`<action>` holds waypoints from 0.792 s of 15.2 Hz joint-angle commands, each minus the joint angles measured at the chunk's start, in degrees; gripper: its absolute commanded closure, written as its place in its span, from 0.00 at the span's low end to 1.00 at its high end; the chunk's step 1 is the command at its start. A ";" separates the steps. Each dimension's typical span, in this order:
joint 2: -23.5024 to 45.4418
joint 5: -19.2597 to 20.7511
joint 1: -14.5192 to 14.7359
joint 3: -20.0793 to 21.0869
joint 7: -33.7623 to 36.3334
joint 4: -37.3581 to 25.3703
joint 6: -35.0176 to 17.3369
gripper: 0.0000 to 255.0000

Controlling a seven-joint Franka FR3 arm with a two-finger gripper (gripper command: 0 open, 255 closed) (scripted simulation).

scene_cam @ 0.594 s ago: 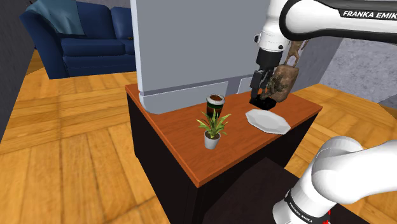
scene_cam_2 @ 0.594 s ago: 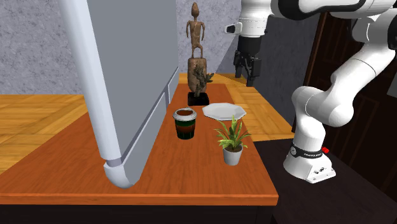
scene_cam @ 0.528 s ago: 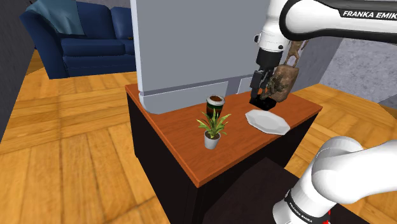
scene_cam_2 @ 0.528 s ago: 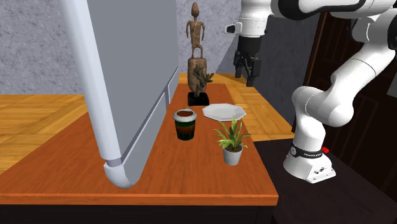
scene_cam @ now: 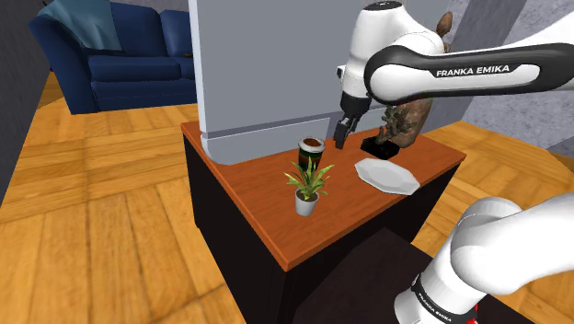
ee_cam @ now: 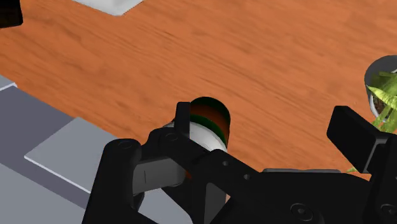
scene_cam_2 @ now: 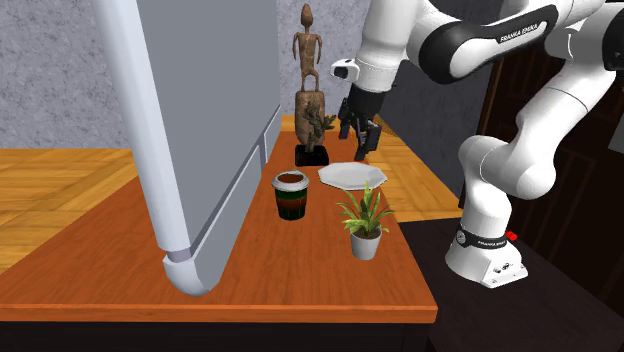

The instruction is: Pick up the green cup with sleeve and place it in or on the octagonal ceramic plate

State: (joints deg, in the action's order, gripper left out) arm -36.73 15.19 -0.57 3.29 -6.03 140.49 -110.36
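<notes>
The green cup with a brown-red sleeve [scene_cam: 312, 152] [scene_cam_2: 290, 195] stands upright on the wooden table [scene_cam: 258, 198], next to the big grey slab. The white octagonal plate [scene_cam: 387, 176] [scene_cam_2: 352, 175] lies to the shoulder view's right of the cup. My black gripper [scene_cam: 340, 136] [scene_cam_2: 360, 143] hangs in the air between the cup and the plate, a little above the cup's rim. In the wrist view the gripper [ee_cam: 268, 130] is open, and the cup [ee_cam: 210, 121] stands beyond one finger [ee_cam: 182, 118], untouched. The plate's corner [ee_cam: 108, 5] shows further off.
A small potted plant [scene_cam: 306, 189] [scene_cam_2: 365, 222] [ee_cam: 383, 89] stands nearer the table's front than the cup. A brown wooden statue [scene_cam_2: 310, 90] [scene_cam: 407, 118] stands behind the plate. The tall grey slab [scene_cam: 267, 64] [scene_cam_2: 200, 120] walls off the cup's far side. A blue sofa [scene_cam: 110, 51] sits far back.
The arm has swung from above the plate and statue toward the cup, to the shoulder view's left, and dropped lower. The gripper stays open; nothing on the table has moved.
</notes>
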 commanded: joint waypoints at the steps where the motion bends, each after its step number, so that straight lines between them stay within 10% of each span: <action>1: 2.74 3.08 -0.38 1.45 1.36 1.25 -5.91 0.00; 8: 15.19 18.70 -4.84 7.19 9.89 0.43 -22.39 0.00; 12: 17.48 21.10 -5.96 7.13 11.35 0.64 -25.06 0.00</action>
State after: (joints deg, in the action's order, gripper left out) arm -19.88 35.56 -6.19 10.45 4.93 141.03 -134.58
